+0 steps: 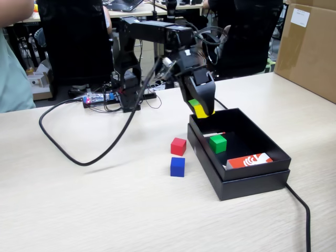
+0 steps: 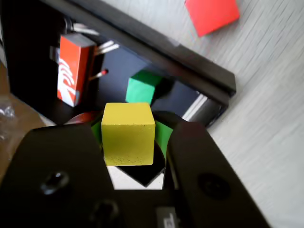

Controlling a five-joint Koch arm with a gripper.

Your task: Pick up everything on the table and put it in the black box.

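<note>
Wide beige wood-grain table (image 1: 79, 205) underneath it all, a black cable (image 1: 73, 149) looping across its left part in the fixed view and a big brown carton (image 1: 310, 50) standing at the far right edge. Next in size, the black arm (image 1: 152, 37), rising from its base at the back of the table and bending down toward the box. Shallow black box (image 1: 262, 144) nested in its lid, right of centre in the fixed view, open side up; in the wrist view its near wall (image 2: 156, 45) running on a slant across the upper half. At the arm's end, the gripper (image 1: 202, 107) hanging over the box's back left corner, jaws pinching the yellow cube (image 1: 200, 111) — seen close in the wrist view as a yellow block (image 2: 128, 134) clamped between the two black jaws, above the box floor. Inside the box, an orange-and-white matchbox (image 1: 250, 160) lying at the near end, a thin red-tipped stick (image 1: 214, 134) toward the far end, and the green cube (image 1: 218, 143) resting on the floor between them. Outside on the table, just left of the box — red cube (image 1: 178, 146) and, a little nearer the camera, blue cube (image 1: 177, 166), close together but not touching.
</note>
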